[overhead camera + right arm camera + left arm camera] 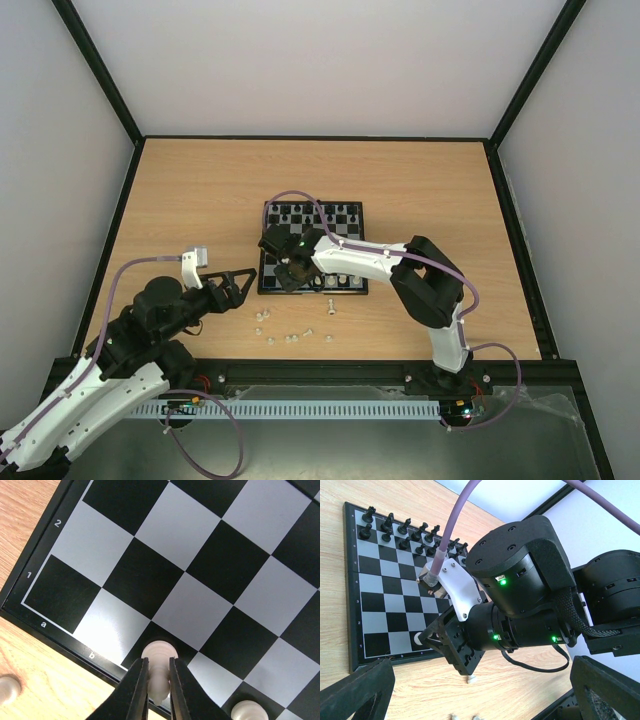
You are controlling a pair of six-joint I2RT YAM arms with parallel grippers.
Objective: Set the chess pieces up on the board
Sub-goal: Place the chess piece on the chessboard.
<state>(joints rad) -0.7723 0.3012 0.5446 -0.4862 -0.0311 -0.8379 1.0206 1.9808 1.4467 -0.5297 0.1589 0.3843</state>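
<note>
The board (310, 232) lies mid-table with black pieces (315, 212) lined up on its far rows. My right gripper (159, 664) is shut on a white chess piece (159, 650), whose base sits on a black square in the near row by the letter b. Another white piece (248, 711) stands two squares to the right. In the top view the right gripper (290, 275) is over the board's near left corner. Several white pieces (290, 338) lie loose on the table in front of the board, one taller (330, 305). My left gripper (235, 285) hangs open and empty left of the board.
The right arm's wrist (520, 580) fills the left wrist view above the board (385, 580). A loose white piece (470, 679) lies under it on the wood, and another (7, 689) lies beside the board's edge. Black frame rails (130, 200) border the table.
</note>
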